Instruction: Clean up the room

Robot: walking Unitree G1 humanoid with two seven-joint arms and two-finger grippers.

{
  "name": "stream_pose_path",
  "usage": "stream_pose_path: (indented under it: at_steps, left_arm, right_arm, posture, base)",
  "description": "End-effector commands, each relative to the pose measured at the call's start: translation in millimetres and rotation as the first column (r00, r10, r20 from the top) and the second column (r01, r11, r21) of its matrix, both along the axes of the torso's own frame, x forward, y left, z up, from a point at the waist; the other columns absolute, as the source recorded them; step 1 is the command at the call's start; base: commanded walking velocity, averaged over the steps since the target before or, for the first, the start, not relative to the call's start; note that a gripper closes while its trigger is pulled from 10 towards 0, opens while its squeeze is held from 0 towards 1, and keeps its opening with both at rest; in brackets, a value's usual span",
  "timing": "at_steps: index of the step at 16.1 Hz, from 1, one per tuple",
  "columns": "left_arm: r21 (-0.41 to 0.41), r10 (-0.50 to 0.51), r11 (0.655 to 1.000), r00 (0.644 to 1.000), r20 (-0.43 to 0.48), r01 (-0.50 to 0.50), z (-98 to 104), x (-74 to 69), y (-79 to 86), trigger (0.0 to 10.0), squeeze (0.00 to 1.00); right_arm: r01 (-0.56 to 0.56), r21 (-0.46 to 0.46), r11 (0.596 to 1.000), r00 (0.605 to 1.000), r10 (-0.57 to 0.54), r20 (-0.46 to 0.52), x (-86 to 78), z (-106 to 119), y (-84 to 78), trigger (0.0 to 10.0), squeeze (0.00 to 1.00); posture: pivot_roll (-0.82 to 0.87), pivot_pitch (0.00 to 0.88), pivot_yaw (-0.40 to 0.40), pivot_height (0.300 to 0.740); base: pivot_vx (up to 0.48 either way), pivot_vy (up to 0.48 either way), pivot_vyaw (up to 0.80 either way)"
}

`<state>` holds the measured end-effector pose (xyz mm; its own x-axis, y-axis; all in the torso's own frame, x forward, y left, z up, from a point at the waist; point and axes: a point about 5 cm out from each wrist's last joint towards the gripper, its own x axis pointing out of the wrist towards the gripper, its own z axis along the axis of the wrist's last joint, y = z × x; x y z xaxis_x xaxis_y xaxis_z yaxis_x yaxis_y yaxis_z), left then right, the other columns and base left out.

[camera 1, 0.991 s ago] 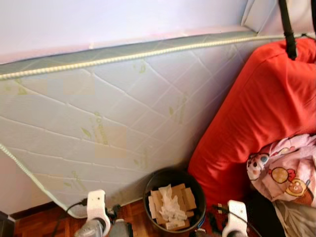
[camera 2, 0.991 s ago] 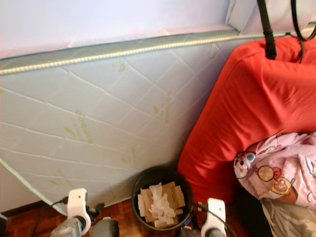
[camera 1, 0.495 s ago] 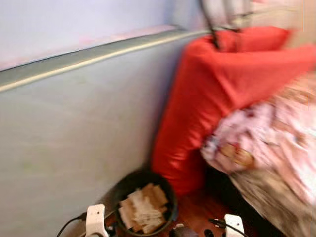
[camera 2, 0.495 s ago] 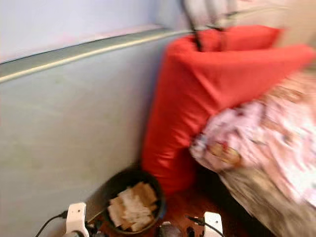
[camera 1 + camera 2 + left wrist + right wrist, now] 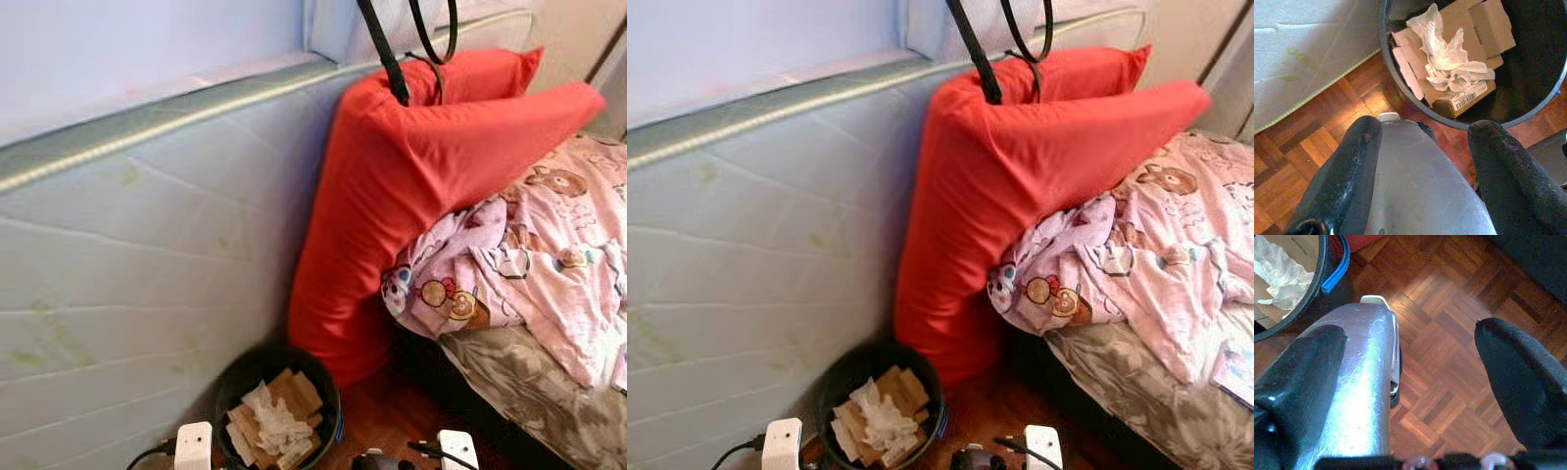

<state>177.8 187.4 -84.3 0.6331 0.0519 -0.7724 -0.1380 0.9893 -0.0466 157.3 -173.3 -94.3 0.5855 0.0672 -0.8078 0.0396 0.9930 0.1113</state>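
- Bin: on the floor against the mattress, holding cardboard and tissue; sits further left than before, since the camera turned right.
- Bed: more now visible.
- Left gripper, right gripper: jaws spread, empty.

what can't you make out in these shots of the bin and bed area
- Lower contents of the black bin: covered by cardboard pieces and crumpled tissue, left wrist view.
- Object at the bed edge: cut off by the frame, right eye view.
- Red cushion base: partly hidden behind the bin, left eye view.
- Black straps: tops cut off by the frame.
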Motion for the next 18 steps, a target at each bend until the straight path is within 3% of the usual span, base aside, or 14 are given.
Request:
stream_pose_path:
  at_steps: [1, 7, 18]
  left_arm:
    - [-0.009, -0.011, 1.000, 0.998, -0.057, 0.010, -8, -14.6, -7.6, 10.0, 0.00]
    - [-0.008, -0.003, 1.000, 0.999, -0.054, 0.003, -8, -14.2, -5.5, 10.0, 0.00]
    - [-0.022, 0.006, 1.000, 0.999, -0.052, -0.007, -6, -8.9, -7.7, 10.0, 0.00]
  right_arm:
    - [-0.025, 0.004, 1.000, 0.999, 0.025, -0.041, -11.9, -5, 1.1, 10.0, 0.00]
    - [-0.030, 0.009, 1.000, 0.999, 0.030, -0.025, -3.6, -2, 2.7, 10.0, 0.00]
    - [-0.031, 0.003, 1.000, 0.999, 0.031, -0.018, 2.9, 1, 0.8, 10.0, 0.00]
  posture:
    - [0.08, 0.011, -0.086, 0.666]
    - [0.08, 0.027, -0.091, 0.736]
    - [0.08, 0.004, -0.096, 0.740]
  base:
    - [0.000, 0.000, 0.00]
    - [0.000, 0.000, 0.00]
    - [0.000, 0.000, 0.00]
